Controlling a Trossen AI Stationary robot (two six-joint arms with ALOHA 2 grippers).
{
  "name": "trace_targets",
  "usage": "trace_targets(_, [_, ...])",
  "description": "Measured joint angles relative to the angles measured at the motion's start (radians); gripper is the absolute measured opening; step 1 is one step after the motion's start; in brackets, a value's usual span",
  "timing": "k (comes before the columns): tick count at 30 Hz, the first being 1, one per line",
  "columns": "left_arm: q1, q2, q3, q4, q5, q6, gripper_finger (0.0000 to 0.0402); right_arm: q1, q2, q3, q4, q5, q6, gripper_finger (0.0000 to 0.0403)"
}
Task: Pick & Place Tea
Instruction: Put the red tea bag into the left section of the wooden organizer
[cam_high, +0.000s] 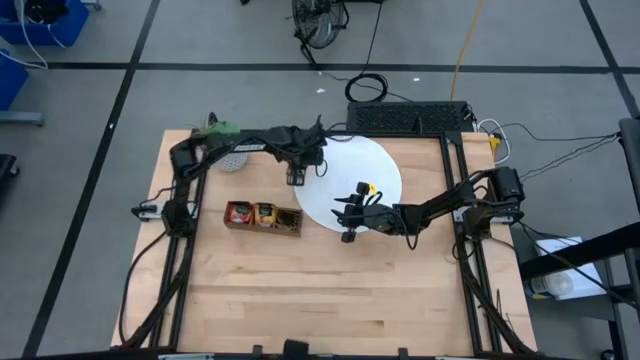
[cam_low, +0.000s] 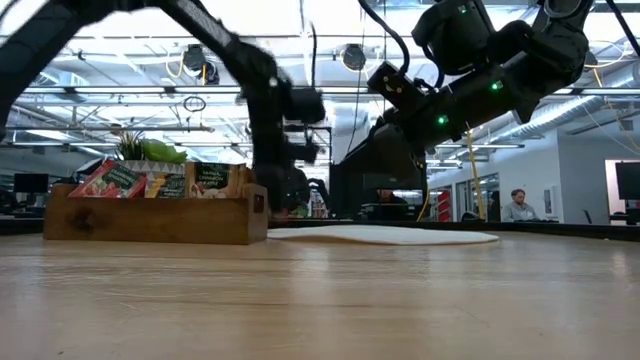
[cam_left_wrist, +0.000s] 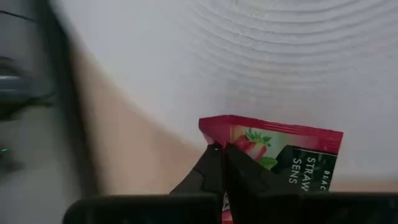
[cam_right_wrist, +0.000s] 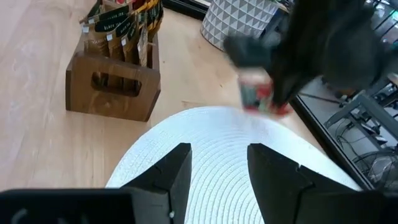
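Nearest to the low camera is bare table (cam_low: 320, 300), and behind it on the left stands the tray (cam_low: 150, 210) with sachets already upright inside. Left gripper (cam_left_wrist: 224, 163) has its fingers closed tight on the corner of one red sachet (cam_left_wrist: 280, 152), held just above the left edge of the white disc (cam_high: 350, 185); I think it should carry it level to the tray and let go only when the sachet stands inside a compartment. Right gripper (cam_right_wrist: 219, 163) waits over the disc, fingers apart and empty.
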Motion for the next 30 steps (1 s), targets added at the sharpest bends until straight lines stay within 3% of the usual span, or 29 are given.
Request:
trace_targets(6, [-0.171,-0.186,0.001,-0.171,-0.204,-0.095,0.0003,0.0,0.0,-0.002,-0.011,0.001,0.025,0.0141])
trace_targets(11, [-0.389,-0.383,-0.038,-0.282,-0.493,-0.309,0.0003,0.0,0.0,-0.019,-0.005,0.001,0.05,0.0141])
trace_targets(16, [-0.646,-0.566,-0.257,-0.288,-0.869,-0.621,0.0003,0.0,0.0,-0.046,0.044,0.001,0.054,0.0141])
trace_targets(18, [-0.756,-0.619,-0.373,-0.289,-0.974,-0.748,0.0003,0.0,0.0,-0.055,0.07,0.001,0.062,0.0141])
trace_targets(23, [-0.949,-0.646,-0.597,-0.283,-1.03,-1.146,0.0002,0.0,0.001,-0.056,0.117,0.0,0.07,0.0141])
trace_targets(26, [-0.994,-0.61,-0.661,-0.299,-0.983,-1.292,0.0002,0.0,0.001,-0.056,0.14,-0.001,0.074,0.0141])
trace_targets(30, [-1.014,-0.569,-0.675,-0.451,-0.901,-1.422,0.0002,0.002,0.001,-0.056,0.162,-0.001,0.082,0.0141])
